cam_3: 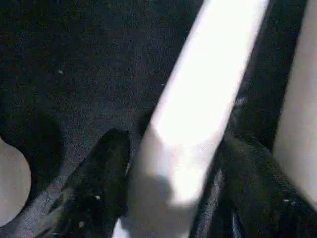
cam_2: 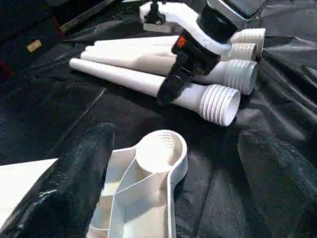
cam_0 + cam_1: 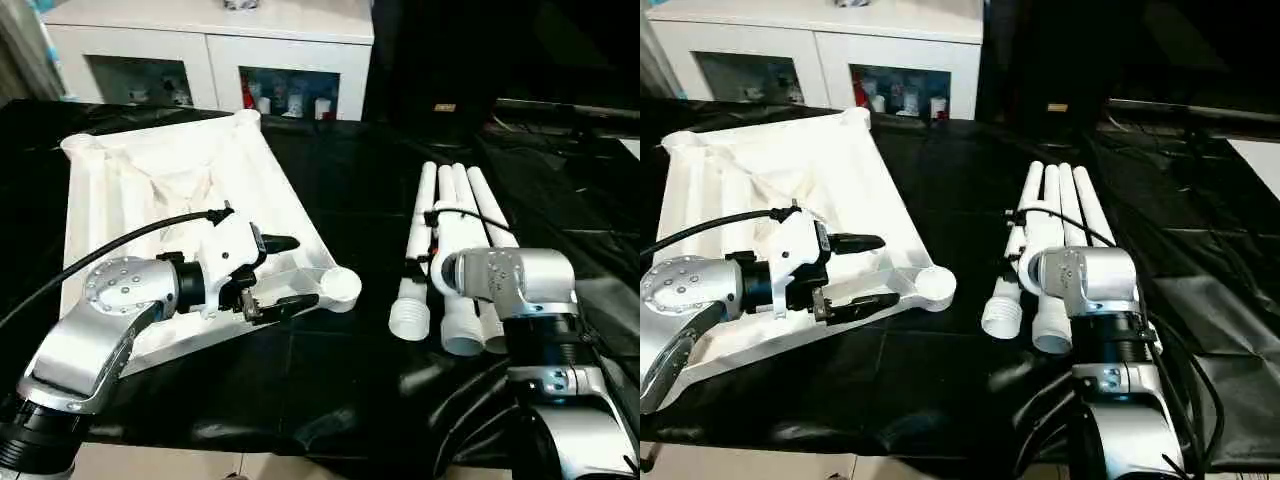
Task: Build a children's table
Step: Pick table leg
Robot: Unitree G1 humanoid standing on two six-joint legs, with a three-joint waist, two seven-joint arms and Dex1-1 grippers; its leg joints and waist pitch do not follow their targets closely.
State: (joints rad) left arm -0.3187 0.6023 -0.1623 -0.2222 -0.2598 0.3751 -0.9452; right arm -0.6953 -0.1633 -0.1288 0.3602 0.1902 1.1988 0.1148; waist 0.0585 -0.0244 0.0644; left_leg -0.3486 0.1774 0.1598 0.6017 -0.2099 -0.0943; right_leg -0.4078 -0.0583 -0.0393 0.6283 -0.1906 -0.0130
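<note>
On the black sheet (image 3: 330, 390), the upturned tabletop (image 3: 130, 190) lies at left, four legs (image 3: 455, 250) side by side at right. Left gripper (image 3: 285, 272) hangs spread wide over the near-right corner socket (image 3: 340, 285), grasping nothing. Right gripper (image 1: 173, 198) straddles one leg (image 1: 198, 114), fingers (image 1: 94, 193) flanking it; whether clamped, I cannot tell.

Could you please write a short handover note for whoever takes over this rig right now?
Left gripper: open, empty, over the near corner socket of the white plastic rectangular tabletop, which lies underside up on the black sheet.
Right gripper: fingers on either side of one of the four white tapered round legs, not lifted.
Done: parts laid out.
Left: fit all four legs into the sockets.
</note>
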